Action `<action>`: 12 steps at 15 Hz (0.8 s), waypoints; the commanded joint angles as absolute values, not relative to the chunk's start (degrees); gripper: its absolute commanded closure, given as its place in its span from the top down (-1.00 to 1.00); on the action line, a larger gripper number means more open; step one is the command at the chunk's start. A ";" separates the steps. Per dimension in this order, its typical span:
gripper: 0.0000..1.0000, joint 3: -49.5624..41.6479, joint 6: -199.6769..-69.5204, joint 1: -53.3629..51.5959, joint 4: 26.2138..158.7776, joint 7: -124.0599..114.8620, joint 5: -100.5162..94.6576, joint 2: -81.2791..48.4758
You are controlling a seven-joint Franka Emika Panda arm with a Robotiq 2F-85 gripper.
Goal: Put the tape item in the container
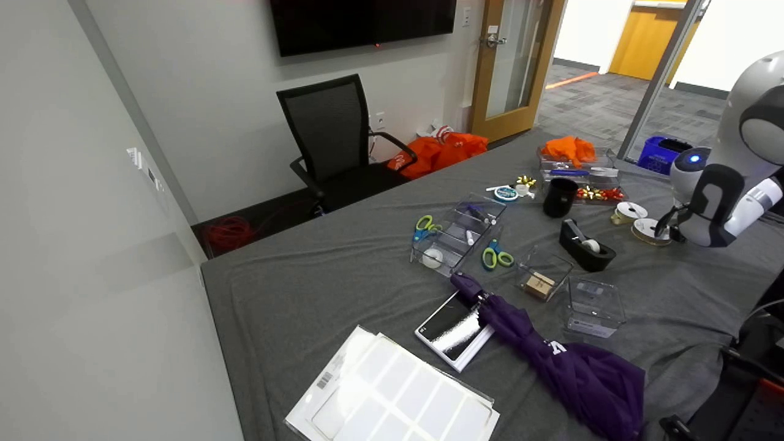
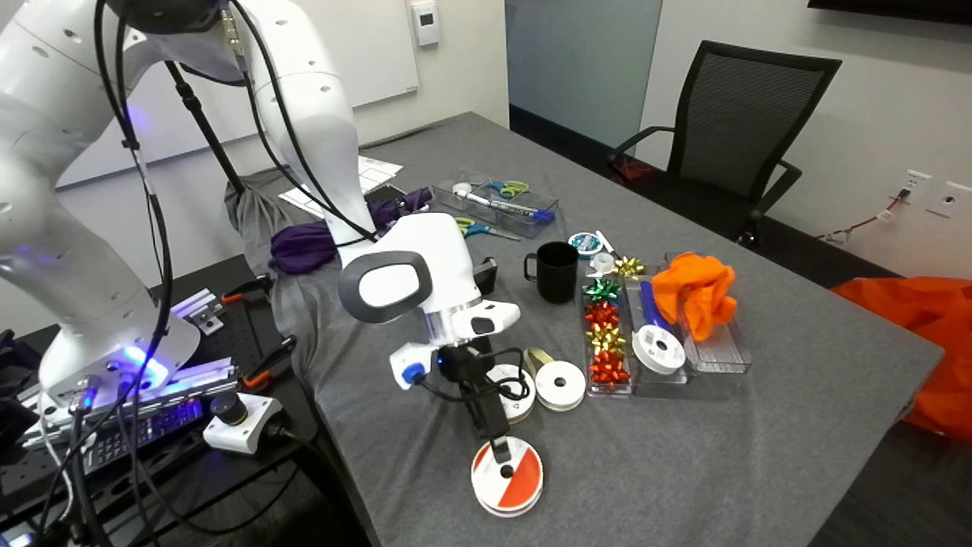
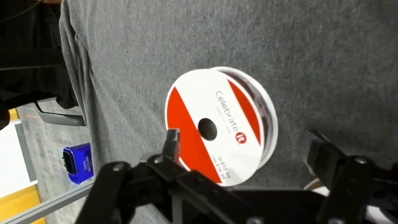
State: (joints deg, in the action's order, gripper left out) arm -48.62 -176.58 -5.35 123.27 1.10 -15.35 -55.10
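The tape item, a ribbon spool with a red-and-white label [image 3: 192, 102], lies flat on the grey cloth. It also shows in an exterior view [image 2: 524, 482]; the arm hides it in an exterior view. My gripper [image 3: 242, 140] is open above it, holding nothing. In the wrist view one finger overlaps the spool's left edge; the other is over cloth, apart from its right edge. The gripper also shows in both exterior views [image 1: 669, 228] [image 2: 495, 444]. Two small clear boxes show: one seems empty [image 1: 597, 309], one holds a tan block [image 1: 551, 264]. I cannot tell which is the container.
Two white spools [image 2: 560, 386] [image 2: 512, 391] lie beside the gripper. A clear tray with bows [image 2: 606, 367], a black mug [image 2: 557, 270] and a black tape dispenser [image 1: 585, 248] stand nearby. A purple umbrella [image 1: 533, 343] lies beside the boxes. A clear organizer [image 1: 450, 242] lies farther off.
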 commanded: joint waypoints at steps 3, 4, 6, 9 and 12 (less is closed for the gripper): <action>0.33 -48.21 -179.21 -2.32 120.17 2.94 -14.81 -57.94; 0.21 -47.95 -179.37 -1.95 119.95 2.93 -14.61 -58.01; -0.09 -47.72 -179.42 -1.66 119.56 2.71 -14.22 -58.34; -0.50 -47.18 -179.20 -1.36 119.16 2.48 -13.47 -58.61; -0.94 -46.65 -179.03 -1.20 119.00 2.36 -12.86 -58.47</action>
